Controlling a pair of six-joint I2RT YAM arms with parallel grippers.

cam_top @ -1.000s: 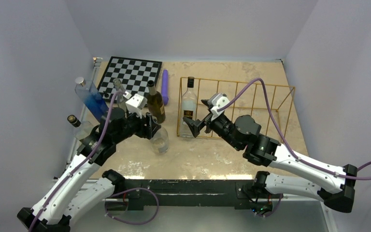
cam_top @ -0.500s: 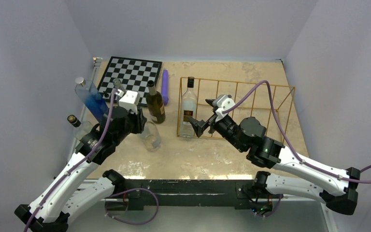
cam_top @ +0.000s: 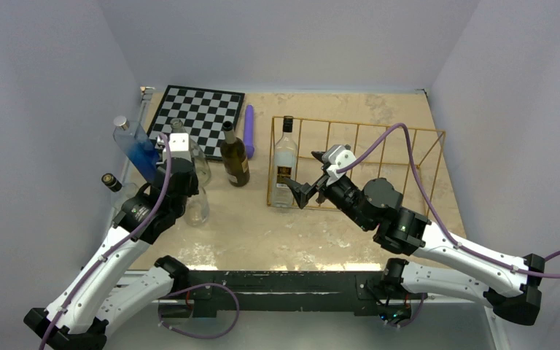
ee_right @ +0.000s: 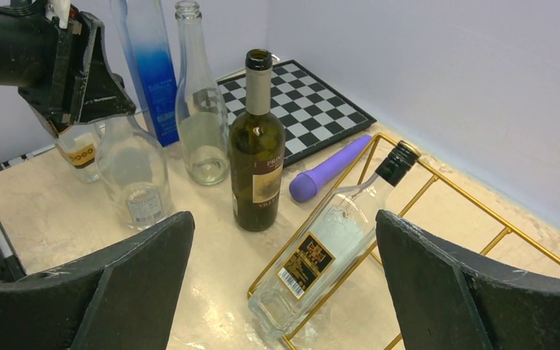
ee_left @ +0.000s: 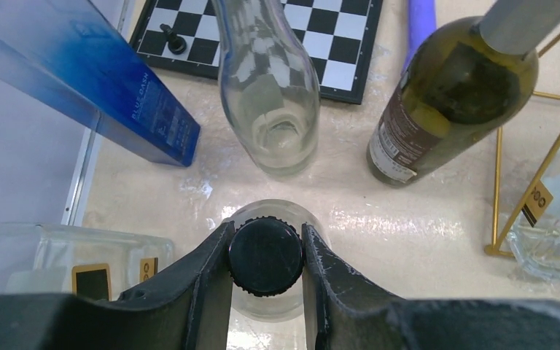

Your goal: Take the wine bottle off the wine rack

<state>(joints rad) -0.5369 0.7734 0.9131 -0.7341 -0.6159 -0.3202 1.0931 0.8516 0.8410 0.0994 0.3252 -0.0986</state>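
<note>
The gold wire wine rack (cam_top: 379, 157) stands at the right of the table. A clear square bottle with a black cap (cam_top: 285, 171) leans in its leftmost slot; it also shows in the right wrist view (ee_right: 328, 240). My right gripper (cam_top: 308, 181) is open and empty just in front of that bottle, which lies beyond its wide-apart fingers (ee_right: 146, 270). My left gripper (ee_left: 265, 244) is shut on the black cap (ee_left: 265, 257) of a round clear bottle (cam_top: 197, 208), which it holds upright at the table's left, away from the rack.
A dark green wine bottle (cam_top: 235, 157), a tall clear bottle (ee_left: 266, 87), a blue bottle (cam_top: 137, 149) and a flat clear bottle (cam_top: 117, 191) stand at the left. A chessboard (cam_top: 200, 109) and a purple cylinder (cam_top: 249, 130) lie at the back.
My left gripper has carried the round clear bottle leftward, from near the rack to beside the other bottles. The right gripper has shifted slightly right and stayed open.
</note>
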